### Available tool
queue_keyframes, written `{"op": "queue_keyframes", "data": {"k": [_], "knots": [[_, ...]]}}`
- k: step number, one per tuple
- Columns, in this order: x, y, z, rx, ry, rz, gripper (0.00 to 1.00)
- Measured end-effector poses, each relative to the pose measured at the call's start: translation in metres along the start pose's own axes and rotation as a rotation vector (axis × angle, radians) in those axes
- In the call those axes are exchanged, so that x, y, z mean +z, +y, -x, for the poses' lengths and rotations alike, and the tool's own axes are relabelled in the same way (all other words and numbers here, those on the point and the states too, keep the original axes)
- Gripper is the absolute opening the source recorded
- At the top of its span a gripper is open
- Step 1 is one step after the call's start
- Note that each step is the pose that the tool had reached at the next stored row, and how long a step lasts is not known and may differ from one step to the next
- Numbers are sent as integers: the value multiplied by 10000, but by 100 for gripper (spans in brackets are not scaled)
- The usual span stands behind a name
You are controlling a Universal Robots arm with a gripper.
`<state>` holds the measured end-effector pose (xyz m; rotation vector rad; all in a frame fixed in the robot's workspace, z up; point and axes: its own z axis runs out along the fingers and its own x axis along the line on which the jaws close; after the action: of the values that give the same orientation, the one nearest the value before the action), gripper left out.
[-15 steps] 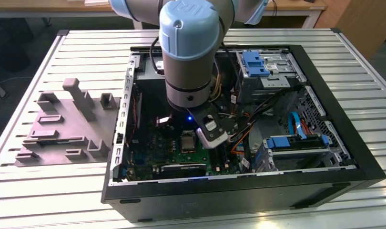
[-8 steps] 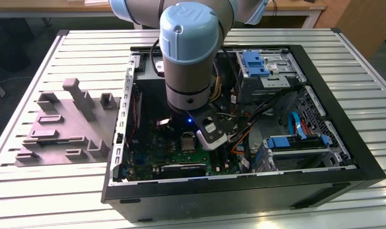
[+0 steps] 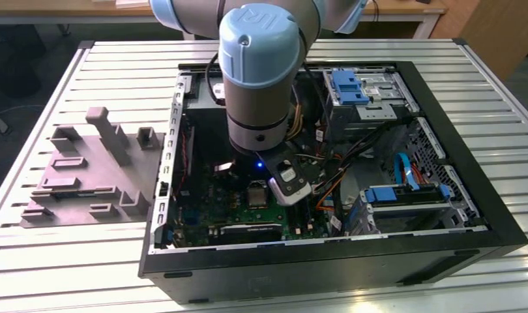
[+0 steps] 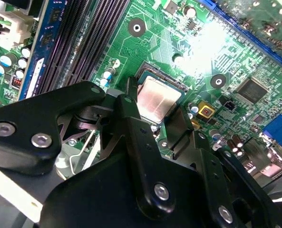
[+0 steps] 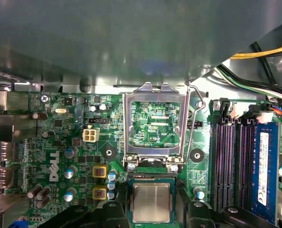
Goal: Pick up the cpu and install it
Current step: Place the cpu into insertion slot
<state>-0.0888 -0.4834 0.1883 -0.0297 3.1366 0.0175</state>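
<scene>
Cpu (image 5: 151, 203): flat square, pale silver lid on a green rim, faces up, no long axis. I see it centred under the gripper (image 4: 156, 111); whether gripped, I cannot tell. First wrist view adds the open frame (image 5: 154, 124) just beyond; exterior view, the case (image 3: 334, 261)

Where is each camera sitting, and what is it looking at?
Exterior view: off the arm, up high, looking down into the open computer case; the arm shows.
First wrist view: rides on the wrist, facing the motherboard and raised socket frame; the gripper shows.
Second wrist view: rides on the wrist, slanted close to the motherboard; the gripper's black links show.
Both wrist views share the cpu, right at the gripper.
</scene>
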Motion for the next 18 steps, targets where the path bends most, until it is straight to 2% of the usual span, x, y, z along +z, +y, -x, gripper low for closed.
{"op": "queue_keyframes", "data": {"k": [18], "knots": [[16,-2,6,3,1,1,47]]}}
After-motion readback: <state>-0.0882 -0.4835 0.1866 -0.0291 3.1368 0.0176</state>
